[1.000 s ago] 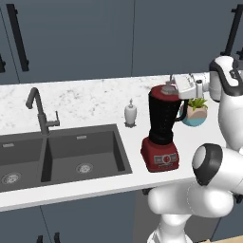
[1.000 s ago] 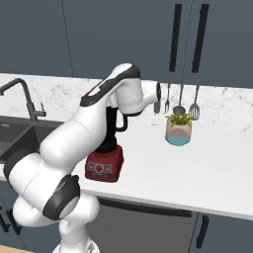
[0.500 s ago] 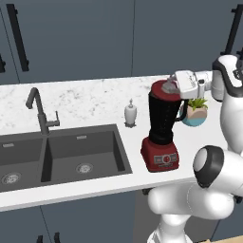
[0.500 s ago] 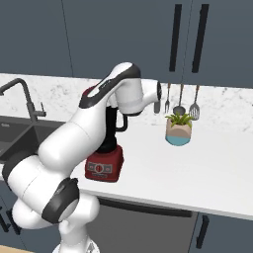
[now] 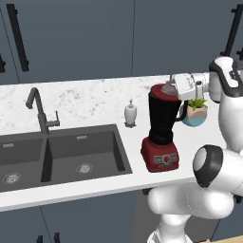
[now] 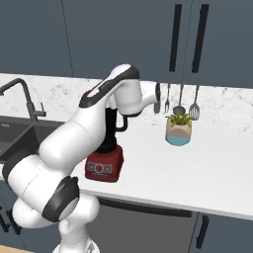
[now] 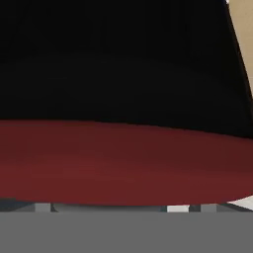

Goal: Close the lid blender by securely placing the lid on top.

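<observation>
The tall blender (image 5: 162,133), with its boxy red base and dark tapered jar, stands upright on the plain white counter (image 5: 90,102), between the white soap dispenser (image 5: 130,114) and the small potted plant in a blue-and-tan pot (image 5: 195,112). The small round red lid with the grey centre cap (image 5: 167,89) sits at the jar's rim, directly beside the white hand of the arm. In the hand view the red disc (image 7: 123,163) lies very close under the camera, with the black jar wall behind it.

The gripper (image 5: 173,88) is at the lid, but the fingertips are hidden; whether it is clenched on the lid or released cannot be told.

Handling judgement: the lid appears to be a light, rigid plastic part. The raised centre cap is the natural point of hold. A smooth disc may slip or tilt if pinched off-centre, so it should be kept level while it is pressed onto the rim.

The base carries a small control panel (image 5: 165,159). Its markings are too small to read, and no brand or label is legible.
</observation>
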Motion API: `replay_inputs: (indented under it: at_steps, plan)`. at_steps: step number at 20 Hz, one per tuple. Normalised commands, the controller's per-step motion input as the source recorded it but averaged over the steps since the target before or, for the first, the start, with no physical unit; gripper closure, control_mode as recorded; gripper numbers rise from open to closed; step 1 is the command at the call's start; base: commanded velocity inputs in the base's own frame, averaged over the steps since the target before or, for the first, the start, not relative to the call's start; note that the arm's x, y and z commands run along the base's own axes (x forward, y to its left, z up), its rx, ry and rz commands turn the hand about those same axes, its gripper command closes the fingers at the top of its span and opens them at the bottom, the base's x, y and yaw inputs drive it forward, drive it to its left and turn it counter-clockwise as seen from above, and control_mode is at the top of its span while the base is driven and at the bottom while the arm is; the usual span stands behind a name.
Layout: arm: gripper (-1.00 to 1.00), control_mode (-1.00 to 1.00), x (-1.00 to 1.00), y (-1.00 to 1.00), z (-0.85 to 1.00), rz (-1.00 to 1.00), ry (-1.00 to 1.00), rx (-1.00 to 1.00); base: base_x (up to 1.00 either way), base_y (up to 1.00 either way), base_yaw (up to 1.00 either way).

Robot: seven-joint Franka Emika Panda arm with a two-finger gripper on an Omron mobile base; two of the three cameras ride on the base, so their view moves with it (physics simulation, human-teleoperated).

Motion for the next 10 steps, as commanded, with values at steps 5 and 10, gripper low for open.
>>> replay_inputs:
  at_steps: [5,10]
  plan:
    - [-1.00,-1.00,-0.35,0.04,0.27,-0.05,-0.08,-0.01,0.00,0.00,0.00]
    - [-1.00,-1.00,-0.14,0.29,0.18,-0.03,-0.02,-0.13,0.00,0.00,0.00]
